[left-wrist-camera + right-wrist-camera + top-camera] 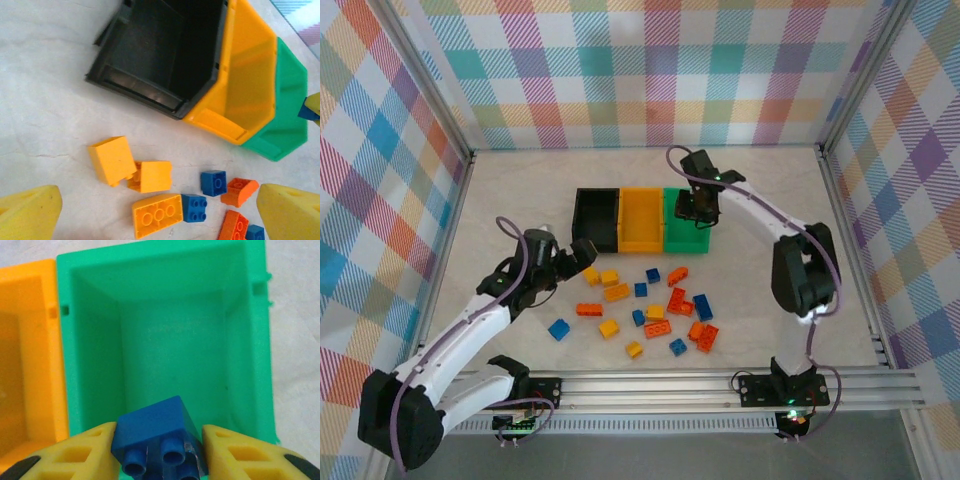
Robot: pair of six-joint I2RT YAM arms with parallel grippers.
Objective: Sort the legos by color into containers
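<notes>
The pale marbled table (770, 300) carries three joined bins (641, 222) (black, orange-yellow, green) and, nearer, scattered yellow, orange and blue legos (657, 329).

Black bin (595, 218), orange-yellow bin (642, 222), green bin (95, 340). Loose legos (656, 329) were yellow, orange-red, blue. Between yellow pads (105, 440), brick (152, 430) was blue. Walls (650, 70) wore pastel plaid; table (520, 180) was pale, perhaps faintly marbled.
</notes>
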